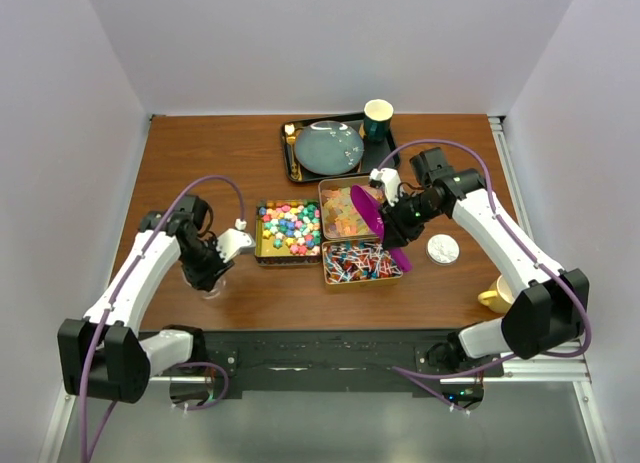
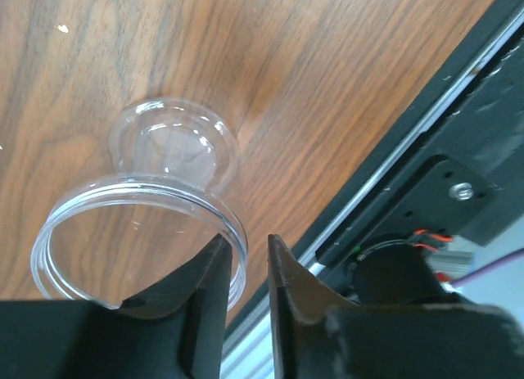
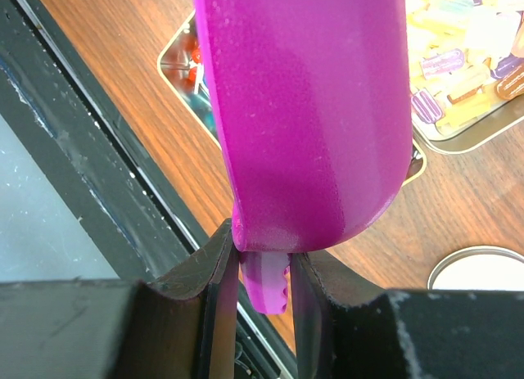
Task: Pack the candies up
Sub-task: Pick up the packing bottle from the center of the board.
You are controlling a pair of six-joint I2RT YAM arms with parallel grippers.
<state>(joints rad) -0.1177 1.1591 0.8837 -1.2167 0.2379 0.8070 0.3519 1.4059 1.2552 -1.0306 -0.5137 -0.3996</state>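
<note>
Left gripper (image 2: 246,244), near left: jaws narrow astride clear cup (image 2: 172,150) rim, can't tell if clamped. Candies (image 1: 290,228) mid-table in three tins (image 1: 259,245). Right gripper (image 3: 264,256) clamped on purple scoop (image 3: 303,109) handle, above right tins.

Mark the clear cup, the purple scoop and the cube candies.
clear cup (image 2: 168,154): left wrist view, on its base.
purple scoop (image 3: 311,109): right wrist view, on the bowl's back.
cube candies (image 1: 289,229): top view, middle of the pile.

Glossy plastic scoop (image 3: 303,109), clear cup (image 2: 176,158) (wood table (image 2: 327,68)).
</note>
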